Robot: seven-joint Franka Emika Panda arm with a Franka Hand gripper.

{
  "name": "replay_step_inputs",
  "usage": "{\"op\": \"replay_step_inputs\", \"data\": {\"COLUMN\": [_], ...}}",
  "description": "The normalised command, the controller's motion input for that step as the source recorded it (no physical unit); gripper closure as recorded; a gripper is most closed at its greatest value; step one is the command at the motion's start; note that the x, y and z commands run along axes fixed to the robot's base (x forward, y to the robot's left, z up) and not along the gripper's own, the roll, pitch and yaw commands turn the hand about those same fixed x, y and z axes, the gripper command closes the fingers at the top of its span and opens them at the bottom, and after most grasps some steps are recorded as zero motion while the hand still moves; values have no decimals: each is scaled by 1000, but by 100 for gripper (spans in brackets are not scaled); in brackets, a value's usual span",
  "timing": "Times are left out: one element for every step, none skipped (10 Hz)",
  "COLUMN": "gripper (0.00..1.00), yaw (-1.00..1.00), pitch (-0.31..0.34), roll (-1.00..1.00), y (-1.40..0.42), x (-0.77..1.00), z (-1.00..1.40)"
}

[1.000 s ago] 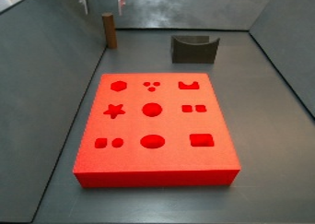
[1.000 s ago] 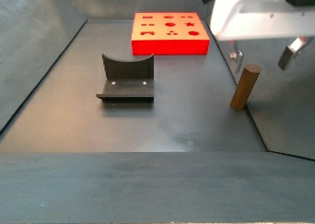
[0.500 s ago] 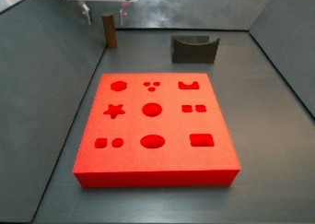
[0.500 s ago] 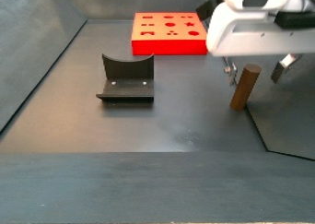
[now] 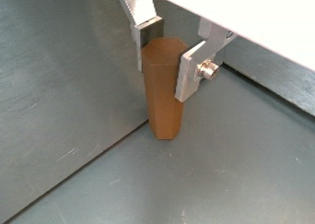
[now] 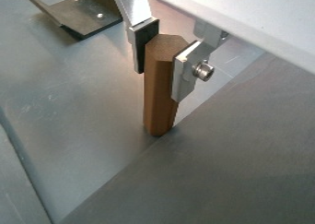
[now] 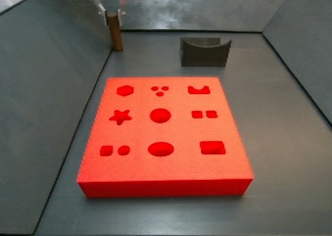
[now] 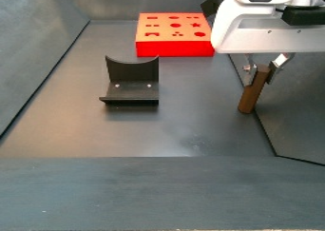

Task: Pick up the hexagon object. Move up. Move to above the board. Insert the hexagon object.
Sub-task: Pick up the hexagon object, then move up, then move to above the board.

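The hexagon object is a slim brown peg standing upright on the grey floor, seen in both wrist views (image 5: pixel 164 103) (image 6: pixel 157 103) and both side views (image 7: pixel 116 34) (image 8: pixel 253 94). My gripper (image 5: pixel 169 69) (image 6: pixel 163 76) is over its top, with a silver finger against each side of its upper end. It also shows in both side views (image 7: pixel 115 14) (image 8: pixel 261 69). The peg's base rests on the floor. The red board (image 7: pixel 182 133) (image 8: pixel 174 48) lies flat some way from the peg, with its shaped recesses empty.
The dark fixture (image 7: pixel 204 51) (image 8: pixel 129 81) (image 6: pixel 80 11) stands on the floor off to one side, away from the peg. Grey enclosure walls (image 7: pixel 52 46) (image 8: pixel 298 111) rise close beside the peg.
The gripper has come down over the peg's top and its fingers have drawn in from wide apart to the peg's sides. The peg has not moved.
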Motion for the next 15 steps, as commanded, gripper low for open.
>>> {"op": "replay_step_inputs", "data": {"gripper": [100, 100, 100, 100, 100, 100, 100, 100, 100, 100, 100, 100, 100, 100, 100], "yaw": [0, 0, 0, 0, 0, 0, 0, 0, 31, 28, 21, 10, -3, -8, -221], "pitch": [0, 0, 0, 0, 0, 0, 0, 0, -7, 21, 29, 35, 47, 57, -300], "roll": [0, 0, 0, 0, 0, 0, 0, 0, 1, 10, 20, 39, 65, 82, -167], "y": [0, 0, 0, 0, 0, 0, 0, 0, 12, 15, 14, 15, 15, 16, -156], "x": [0, 0, 0, 0, 0, 0, 0, 0, -2, -35, -40, -40, -38, -36, -63], "z": [0, 0, 0, 0, 0, 0, 0, 833, 840, 730, 660, 543, 377, 249, 1000]}}
